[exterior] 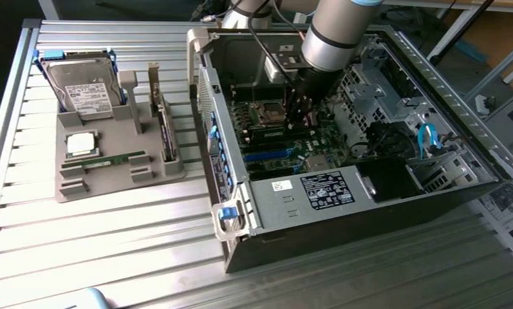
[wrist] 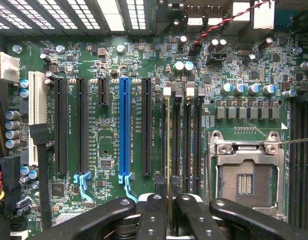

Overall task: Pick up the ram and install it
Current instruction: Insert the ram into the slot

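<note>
The ram [wrist: 169, 150] is being held by the jaws, which are being pressed together on its two faces, so that in the wrist view it is being seen edge-on as a thin line with a golden tint. It is being kept inside the open computer case [exterior: 325, 199], over the green motherboard [wrist: 104, 150]. Its edge is lying in line with one of the long black memory slots [wrist: 186, 140]. Whether the stick is already touching that slot cannot be told. Just beside these slots, the CPU socket [wrist: 246, 170] with its metal frame is being shown with its contacts uncovered. On the other side of the slots, several black expansion slots and one blue slot [wrist: 124, 125] are running parallel to the ram.

In the exterior view, the arm [exterior: 338, 32] is reaching down into the case from above, with the jaws low over the motherboard [exterior: 291, 138].

Well apart from the case, toward the exterior view's left, a grey holder [exterior: 119, 180] is standing on the tabletop [exterior: 110, 244]. A second green stick [exterior: 110, 159] is standing on its long edge in it. Near this stick a square silver CPU chip [exterior: 81, 144] is resting, and behind the chip a hard drive [exterior: 83, 90] with a white label is leaning in its place.
</note>
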Controlling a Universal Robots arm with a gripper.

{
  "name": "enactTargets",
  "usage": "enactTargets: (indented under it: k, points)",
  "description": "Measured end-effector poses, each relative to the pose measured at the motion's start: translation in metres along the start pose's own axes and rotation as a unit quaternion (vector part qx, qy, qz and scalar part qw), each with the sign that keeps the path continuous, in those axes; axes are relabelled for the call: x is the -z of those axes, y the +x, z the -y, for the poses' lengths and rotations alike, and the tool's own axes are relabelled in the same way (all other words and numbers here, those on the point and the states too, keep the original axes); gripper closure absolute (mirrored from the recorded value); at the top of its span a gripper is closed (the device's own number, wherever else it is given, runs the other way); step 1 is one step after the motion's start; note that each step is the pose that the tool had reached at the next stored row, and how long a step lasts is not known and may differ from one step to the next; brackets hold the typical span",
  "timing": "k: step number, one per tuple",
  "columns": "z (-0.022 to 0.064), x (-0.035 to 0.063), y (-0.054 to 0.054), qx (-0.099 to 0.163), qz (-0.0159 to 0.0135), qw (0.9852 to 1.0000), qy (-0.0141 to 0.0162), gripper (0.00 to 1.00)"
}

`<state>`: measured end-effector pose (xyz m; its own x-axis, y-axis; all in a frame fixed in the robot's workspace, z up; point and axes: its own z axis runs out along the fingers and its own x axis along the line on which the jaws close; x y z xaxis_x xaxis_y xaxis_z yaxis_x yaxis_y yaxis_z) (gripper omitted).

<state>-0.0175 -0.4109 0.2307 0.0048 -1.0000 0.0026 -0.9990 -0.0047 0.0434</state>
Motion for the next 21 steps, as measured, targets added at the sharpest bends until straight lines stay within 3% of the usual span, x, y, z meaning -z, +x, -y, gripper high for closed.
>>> enactTargets:
  k: [5, 12, 21]
  points:
    - [-0.0004, -0.0001, 0.0000, 0.000, -0.0002, 1.0000, 0.0000, 0.87]
    - [-0.0007, -0.0001, 0.0000, -0.001, -0.0030, 1.0000, 0.0003, 0.87]
    - [-0.0012, -0.0012, 0.0000, -0.002, -0.0031, 1.0000, 0.0003, 0.87]
